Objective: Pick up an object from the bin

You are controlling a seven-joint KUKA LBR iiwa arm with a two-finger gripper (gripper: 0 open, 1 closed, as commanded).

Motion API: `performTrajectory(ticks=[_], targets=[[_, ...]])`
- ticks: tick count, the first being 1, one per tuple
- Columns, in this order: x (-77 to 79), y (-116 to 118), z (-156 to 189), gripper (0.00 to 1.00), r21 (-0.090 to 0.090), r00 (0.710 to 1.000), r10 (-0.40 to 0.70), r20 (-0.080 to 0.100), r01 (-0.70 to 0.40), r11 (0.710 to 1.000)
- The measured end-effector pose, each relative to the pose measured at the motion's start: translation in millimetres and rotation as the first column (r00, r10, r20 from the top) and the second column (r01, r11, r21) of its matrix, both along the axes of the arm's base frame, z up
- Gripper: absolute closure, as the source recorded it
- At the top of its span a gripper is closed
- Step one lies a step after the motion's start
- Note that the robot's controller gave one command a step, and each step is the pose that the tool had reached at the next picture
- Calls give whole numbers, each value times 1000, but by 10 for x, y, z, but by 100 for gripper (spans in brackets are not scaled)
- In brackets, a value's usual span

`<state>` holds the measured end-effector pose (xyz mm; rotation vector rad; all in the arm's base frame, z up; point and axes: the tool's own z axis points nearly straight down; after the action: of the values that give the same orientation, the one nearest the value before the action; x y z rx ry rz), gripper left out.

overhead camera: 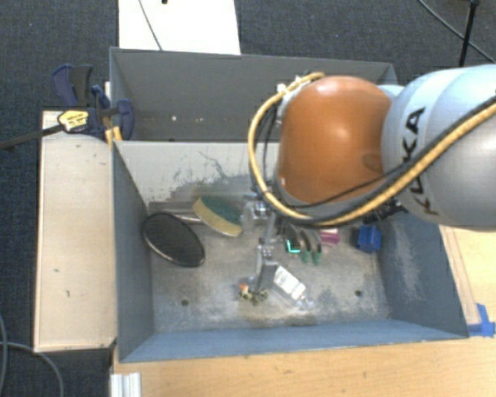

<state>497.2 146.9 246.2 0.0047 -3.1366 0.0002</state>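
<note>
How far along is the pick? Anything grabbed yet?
Done: the gripper is down at the bin floor, beside a white packet. In hand: nothing visibly held. Left: grasp and lift; the black disc and tan-green sponge lie untouched.

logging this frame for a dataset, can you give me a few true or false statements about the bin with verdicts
1. A black oval thing lies in the left part of the bin. True.
2. The claw hangs over the black oval thing. False: it is down near the bin's front middle, next to a clear-and-white packet.
3. A blue thing lies toward the bin's right side. True.
4. The cream-and-green disc lies against the bin's right wall. False: it lies left of centre, just right of the black oval thing.
</note>
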Motion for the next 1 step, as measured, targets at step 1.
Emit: performTrajectory(ticks=[1], targets=[[234,-763,-1796,0,1,972,237,0,-237,972]])
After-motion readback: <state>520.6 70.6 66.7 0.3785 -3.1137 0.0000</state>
